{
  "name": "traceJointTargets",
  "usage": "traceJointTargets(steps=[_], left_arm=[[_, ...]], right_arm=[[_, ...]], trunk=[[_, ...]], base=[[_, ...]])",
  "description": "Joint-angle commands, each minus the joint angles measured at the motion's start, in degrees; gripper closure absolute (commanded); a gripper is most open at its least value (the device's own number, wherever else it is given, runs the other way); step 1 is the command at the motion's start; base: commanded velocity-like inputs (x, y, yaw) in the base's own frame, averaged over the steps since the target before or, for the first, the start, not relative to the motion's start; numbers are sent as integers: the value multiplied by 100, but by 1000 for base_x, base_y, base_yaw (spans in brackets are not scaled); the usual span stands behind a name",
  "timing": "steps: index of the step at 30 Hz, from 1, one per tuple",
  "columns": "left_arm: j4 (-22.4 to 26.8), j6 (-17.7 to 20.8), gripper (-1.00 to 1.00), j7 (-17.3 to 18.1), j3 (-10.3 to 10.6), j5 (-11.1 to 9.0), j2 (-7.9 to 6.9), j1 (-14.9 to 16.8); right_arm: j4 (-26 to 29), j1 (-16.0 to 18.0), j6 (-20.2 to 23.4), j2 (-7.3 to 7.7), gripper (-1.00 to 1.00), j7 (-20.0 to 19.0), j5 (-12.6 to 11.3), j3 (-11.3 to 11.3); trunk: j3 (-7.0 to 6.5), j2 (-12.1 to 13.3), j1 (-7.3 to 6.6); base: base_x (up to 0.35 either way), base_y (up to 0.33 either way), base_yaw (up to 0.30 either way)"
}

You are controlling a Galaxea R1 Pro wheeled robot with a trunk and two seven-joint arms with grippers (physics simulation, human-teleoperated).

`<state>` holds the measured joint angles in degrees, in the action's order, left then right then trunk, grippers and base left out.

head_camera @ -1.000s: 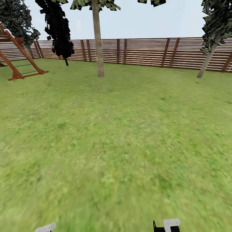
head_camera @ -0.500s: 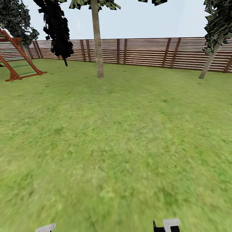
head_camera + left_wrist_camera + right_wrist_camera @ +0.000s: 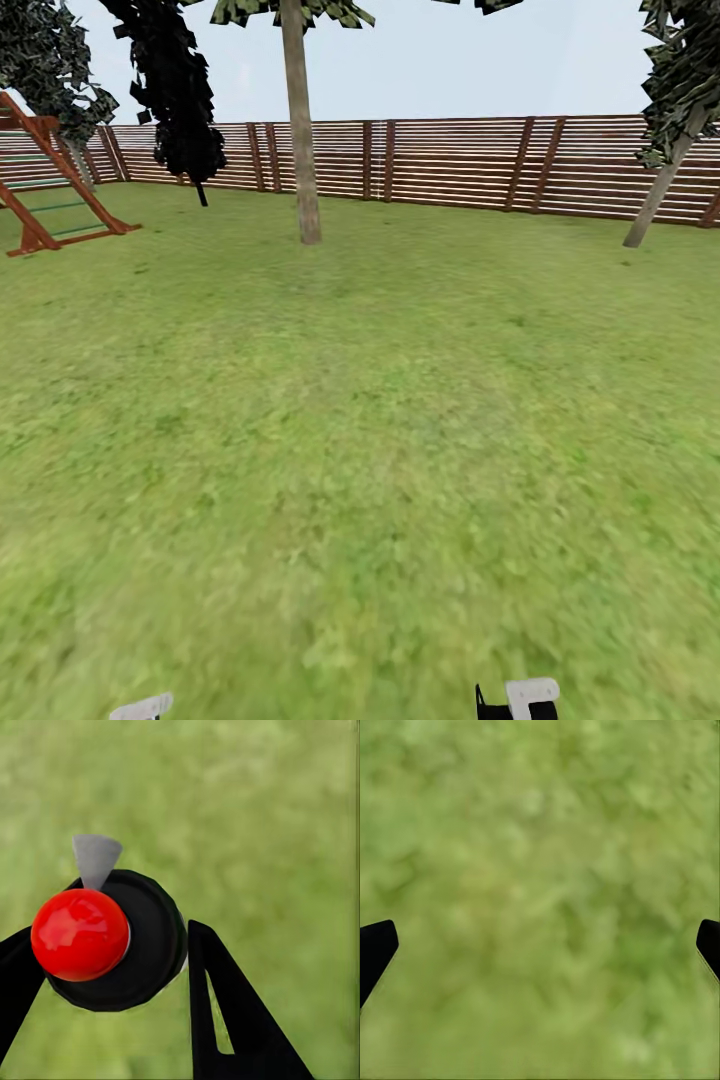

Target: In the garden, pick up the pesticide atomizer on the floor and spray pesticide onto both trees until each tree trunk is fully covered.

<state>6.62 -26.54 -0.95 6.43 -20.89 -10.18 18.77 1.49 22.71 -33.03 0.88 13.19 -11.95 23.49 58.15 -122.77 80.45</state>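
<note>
In the left wrist view my left gripper (image 3: 105, 945) is shut on the pesticide atomizer (image 3: 79, 934), a dark round bottle with a glossy red top, held over grass. My right gripper (image 3: 540, 945) is open, with only lawn between its black fingertips. Far ahead in the head view an upright pale tree trunk (image 3: 300, 130) stands before the fence. A second, leaning tree trunk (image 3: 660, 185) stands at the far right. Both trunks are many metres from me. The concrete floor is out of view.
Green lawn (image 3: 360, 450) stretches to a reddish-brown slat fence (image 3: 450, 160). A near-black narrow tree (image 3: 175, 90) and a wooden play frame (image 3: 50, 195) stand at the far left. White arm parts (image 3: 530, 692) show at the head view's bottom edge.
The whole head view has shifted as the robot rolls forward: the play frame slid left, the right tree slid right. The arms hold the same pose.
</note>
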Motion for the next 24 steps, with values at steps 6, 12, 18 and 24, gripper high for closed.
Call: traceJointTargets(steps=[6,12,18,24], left_arm=[[-2,-18,100,-10,51,-43,-2,3],[-2,-18,100,-10,48,-42,-2,2],[-2,-18,100,-10,46,-45,-2,4],[-1,-18,100,-10,49,-46,-2,4]], right_arm=[[1,-2,-11,0,-100,17,-44,50],[1,1,-11,0,-100,17,-44,50],[1,1,-11,0,-100,17,-44,51],[1,1,-11,0,-100,17,-44,51]], trunk=[[5,-1,3],[5,-1,3],[5,-1,3],[5,-1,3]], base=[[339,0,0],[339,0,0],[339,0,0],[339,0,0]])
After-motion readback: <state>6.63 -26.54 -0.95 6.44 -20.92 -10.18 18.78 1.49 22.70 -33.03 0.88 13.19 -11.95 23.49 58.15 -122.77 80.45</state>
